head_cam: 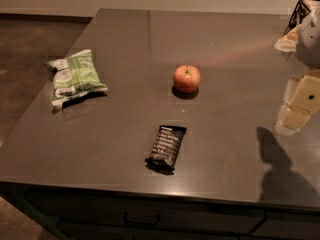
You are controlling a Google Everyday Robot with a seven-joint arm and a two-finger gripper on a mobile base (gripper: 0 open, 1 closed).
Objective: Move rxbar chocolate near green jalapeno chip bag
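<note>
The gripper [299, 105] hovers at the counter's [125, 34] 3 o'clock, fully open. The rxbar chocolate [166, 148] lies at 6.

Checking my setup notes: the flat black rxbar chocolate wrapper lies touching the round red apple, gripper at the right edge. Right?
No. In the camera view the flat black rxbar chocolate wrapper lies apart from the round red apple; the gripper is at the right edge.
</note>
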